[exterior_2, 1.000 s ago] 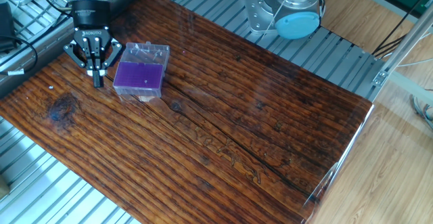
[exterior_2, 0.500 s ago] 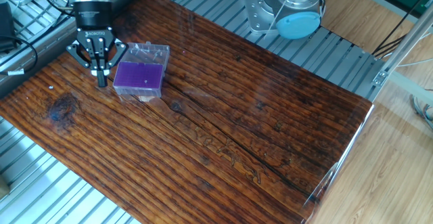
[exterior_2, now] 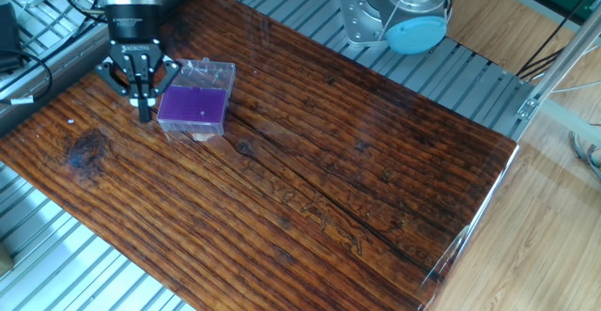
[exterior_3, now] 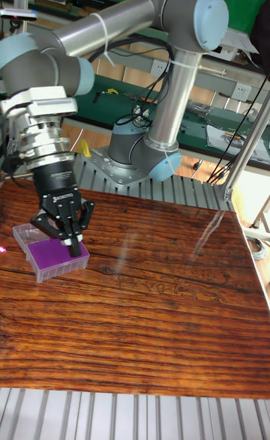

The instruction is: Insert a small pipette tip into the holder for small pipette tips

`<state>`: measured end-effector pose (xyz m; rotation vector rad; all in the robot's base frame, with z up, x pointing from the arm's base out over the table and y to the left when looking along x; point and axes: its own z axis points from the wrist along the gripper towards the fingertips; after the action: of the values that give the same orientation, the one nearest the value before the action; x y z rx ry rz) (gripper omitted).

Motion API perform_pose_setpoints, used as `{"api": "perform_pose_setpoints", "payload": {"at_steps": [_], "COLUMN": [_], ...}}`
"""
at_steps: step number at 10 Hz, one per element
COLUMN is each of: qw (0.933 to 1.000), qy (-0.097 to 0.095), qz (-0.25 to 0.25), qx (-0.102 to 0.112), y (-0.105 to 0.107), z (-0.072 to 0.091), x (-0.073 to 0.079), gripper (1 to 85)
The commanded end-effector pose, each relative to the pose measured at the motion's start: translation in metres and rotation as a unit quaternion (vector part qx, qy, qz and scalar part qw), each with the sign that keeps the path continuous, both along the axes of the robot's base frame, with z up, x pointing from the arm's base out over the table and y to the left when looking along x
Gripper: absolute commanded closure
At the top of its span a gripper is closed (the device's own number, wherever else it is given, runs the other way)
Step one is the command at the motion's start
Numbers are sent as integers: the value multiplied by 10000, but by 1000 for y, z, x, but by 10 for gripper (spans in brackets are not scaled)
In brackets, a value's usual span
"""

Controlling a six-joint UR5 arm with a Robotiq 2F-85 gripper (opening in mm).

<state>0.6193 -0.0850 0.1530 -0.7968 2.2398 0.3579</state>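
Fixed view and tall fixed view of one moment. The dark, grooved wooden tabletop (exterior_2: 338, 179) rests on a ribbed grey metal bench (exterior_2: 451, 67). The small clear plastic box with a purple top grid of tiny holes (exterior_2: 194, 106), which is the holder for small pipette tips, sits near the tabletop's far left corner, at about 10 o'clock from the board's centre in the fixed view; in the tall fixed view the same holder (exterior_3: 54, 252) lies at the board's 9 o'clock edge. Its clear lid is open behind the purple grid.

The black two-finger gripper (exterior_2: 144, 111) of the grey UR5 arm with light-blue joint caps (exterior_3: 161, 20) points down at a slant. In the fixed view it stands just beside the holder, at the holder's 9 o'clock side. In the tall fixed view the gripper (exterior_3: 75, 246) overlaps the holder's 3 o'clock end. The fingers (exterior_2: 145, 104) are drawn together into a single narrow point, so the claw reads as clenched. A pipette tip between them is too small to make out. The fingertips touch neither the holder nor the wood.

The arm's base (exterior_2: 390, 10) stands on the bench at the board's 12 o'clock side.
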Motion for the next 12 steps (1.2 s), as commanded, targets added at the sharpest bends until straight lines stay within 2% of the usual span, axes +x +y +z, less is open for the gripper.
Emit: {"api": "perform_pose_setpoints", "payload": {"at_steps": [1, 2, 3, 4, 6, 7, 8, 9, 10, 11, 12], "qw": [9982, 9973, 9957, 9945, 9919, 9885, 9882, 9879, 9838, 9770, 9726], "qy": [162, 410, 727, 817, 1114, 1302, 1262, 1276, 1560, 1902, 2054], "qz": [-513, -539, -578, -624, -491, -512, -576, -607, -631, -575, -617], "qx": [258, 275, -35, -219, -348, -568, -643, -632, -613, -776, -903], "y": [27, 30, 27, 29, 41, 34, 30, 31, 34, 28, 20], "z": [22, 18, 7, 0, -20, -33, -38, -46, -57, -65, -69], "x": [5, -4, -14, -12, -10, -16, -12, -9, -22, -40, -48], "gripper": [777, 777, 777, 777, 773, 773, 780, 790, 797, 803, 807]}}
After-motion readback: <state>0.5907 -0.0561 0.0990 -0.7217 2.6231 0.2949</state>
